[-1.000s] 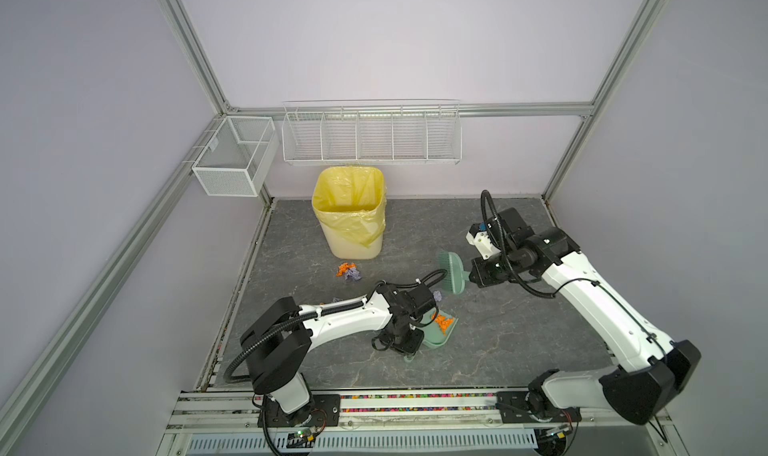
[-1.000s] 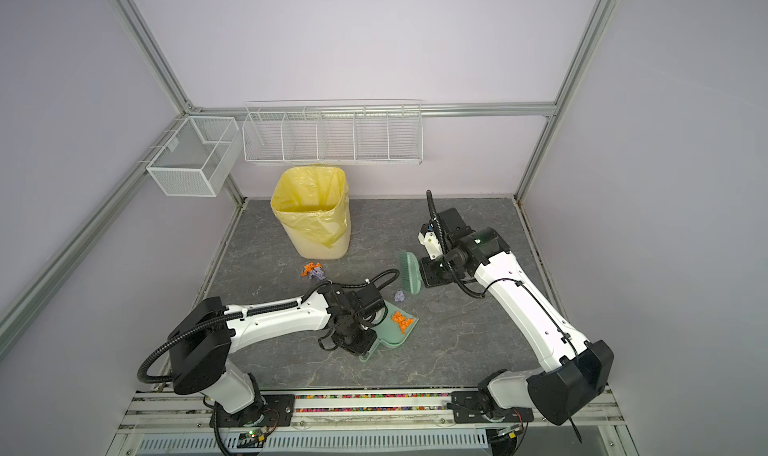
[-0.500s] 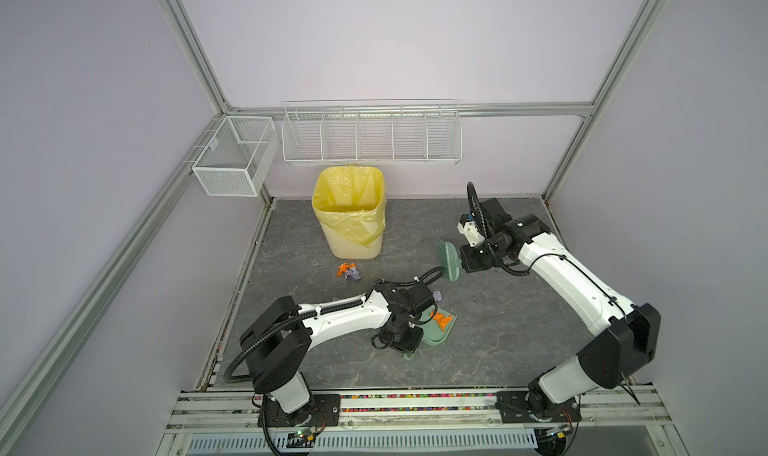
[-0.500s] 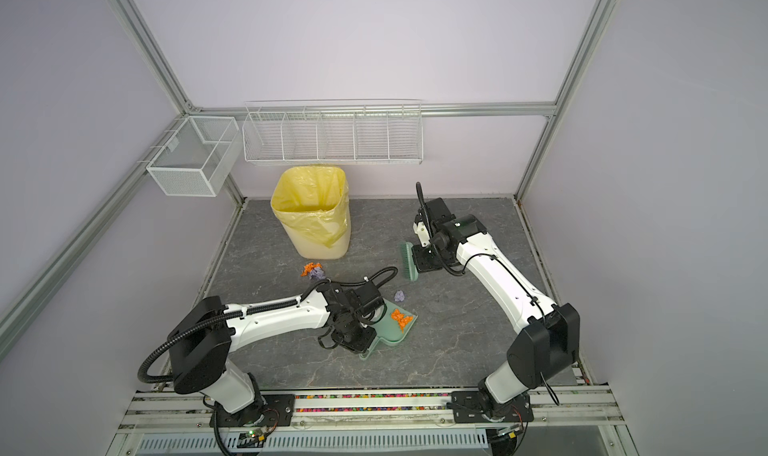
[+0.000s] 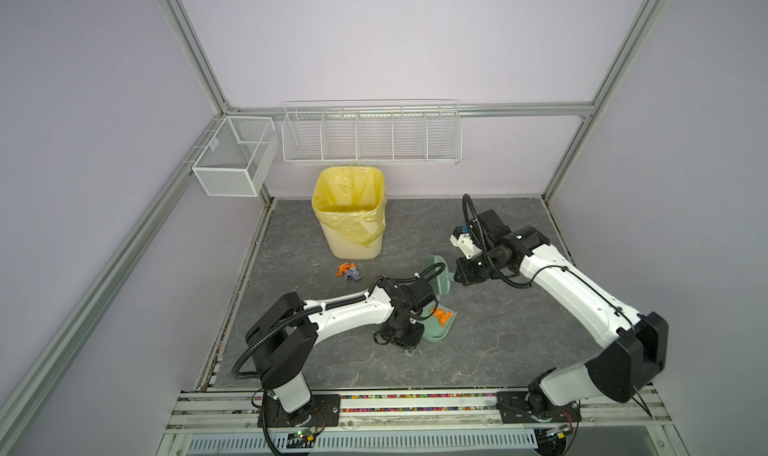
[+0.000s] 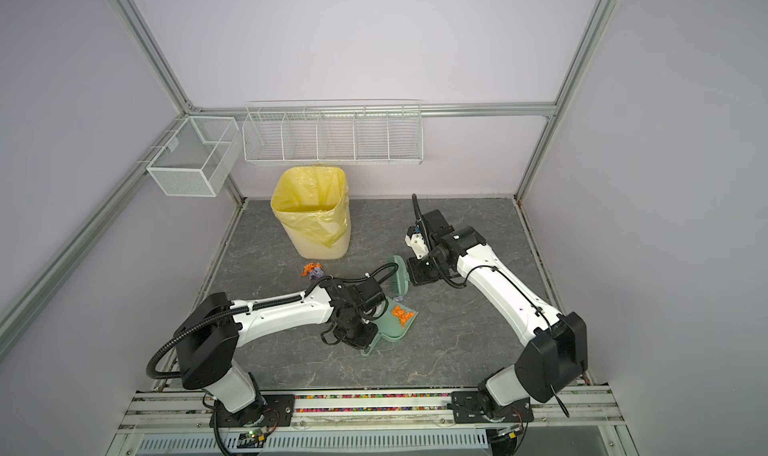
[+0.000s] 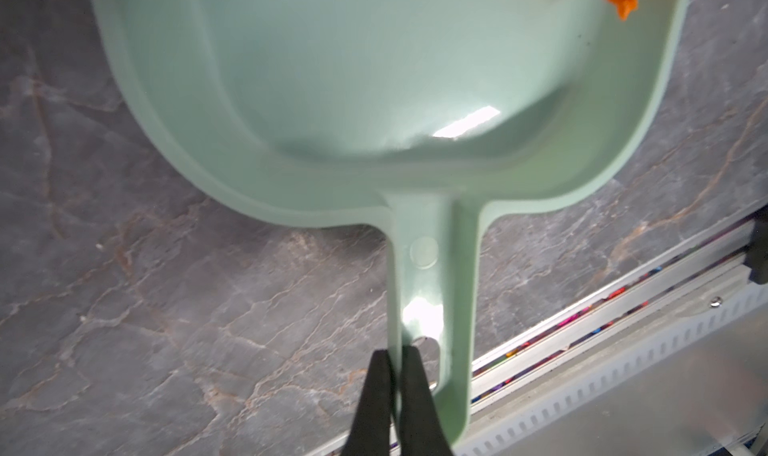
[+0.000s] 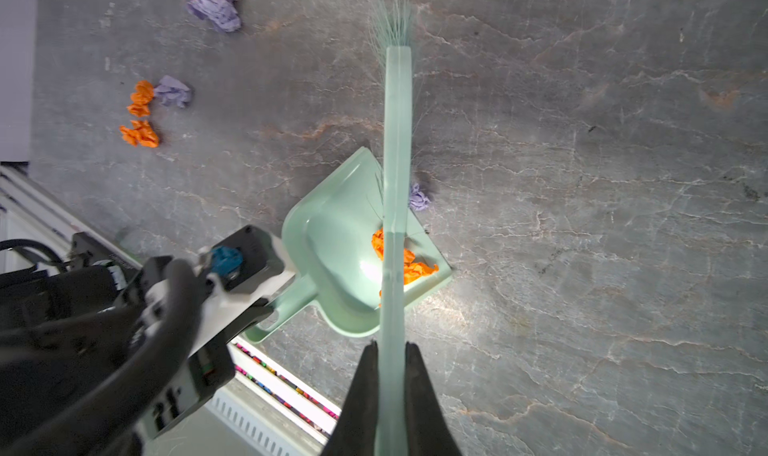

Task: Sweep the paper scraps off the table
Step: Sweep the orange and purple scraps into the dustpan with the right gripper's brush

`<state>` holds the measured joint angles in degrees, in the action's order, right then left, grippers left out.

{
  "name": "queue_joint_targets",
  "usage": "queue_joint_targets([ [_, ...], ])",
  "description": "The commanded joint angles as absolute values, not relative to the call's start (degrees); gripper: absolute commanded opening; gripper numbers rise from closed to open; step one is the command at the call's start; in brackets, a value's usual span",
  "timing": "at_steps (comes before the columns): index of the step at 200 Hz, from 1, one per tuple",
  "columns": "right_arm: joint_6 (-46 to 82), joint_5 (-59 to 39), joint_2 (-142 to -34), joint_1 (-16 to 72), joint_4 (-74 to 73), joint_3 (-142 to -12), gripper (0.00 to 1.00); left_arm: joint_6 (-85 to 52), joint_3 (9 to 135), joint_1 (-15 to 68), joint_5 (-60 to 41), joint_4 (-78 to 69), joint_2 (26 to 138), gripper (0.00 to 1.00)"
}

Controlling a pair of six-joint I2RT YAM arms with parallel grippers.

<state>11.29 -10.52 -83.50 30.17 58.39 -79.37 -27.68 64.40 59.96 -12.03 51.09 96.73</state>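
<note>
Two tools were in play, one per arm. You had the left gripper (image 7: 397, 352) pinched shut on one edge of the dustpan (image 7: 374, 80) handle, near its end. The pan therefore lay low on the table (image 5: 498, 333) with its open lip turned toward the brush (image 8: 397, 142). A low lip probably lets wads slide in rather than lodge beneath it.

Your right gripper (image 8: 390, 346) was clamped tight on the flat brush handle, which reached out over the pan with the bristles at its far end. Whether the bristles touched the surface could not be told.

Of the paper scraps (image 8: 411, 267), several orange ones sat inside the pan, close to the lip. One lavender wad (image 8: 419, 197) lay on the table just beside that lip. A loose cluster (image 5: 348, 272) of orange and lavender wads lay well apart from the pan, near the foot of the yellow-lined bin (image 5: 353, 242).

The task appeared to be only partly done. The nearest wad seemed to call for a short stroke toward the pan. The far cluster would likely require you to shift the pan first. Because you gripped the handle by its edge alone, the pan might have twisted under a firm push.
</note>
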Motion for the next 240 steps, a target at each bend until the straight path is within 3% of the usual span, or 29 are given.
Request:
queue_joint_targets([
  [1, 8.6, -16.3, -79.0, 30.6, 61.1, -79.3, 0.07, -26.3, 66.8, 59.3, -11.8, 52.7, 97.6, 0.0],
  [71, 9.7, -4.3, -80.9, 29.6, 64.2, -82.8, 0.07, -26.3, 66.2, 58.5, -12.2, 52.4, 97.3, 0.0],
  [143, 10.3, 1.1, -87.3, 27.4, 59.1, -84.8, 0.07, -27.0, 64.4, 58.5, -11.9, 52.6, 95.4, 0.0],
  [240, 9.2, -1.8, -89.8, 32.3, 58.7, -81.9, 0.07, -26.0, 64.6, 58.4, -11.5, 53.4, 95.9, 0.0],
])
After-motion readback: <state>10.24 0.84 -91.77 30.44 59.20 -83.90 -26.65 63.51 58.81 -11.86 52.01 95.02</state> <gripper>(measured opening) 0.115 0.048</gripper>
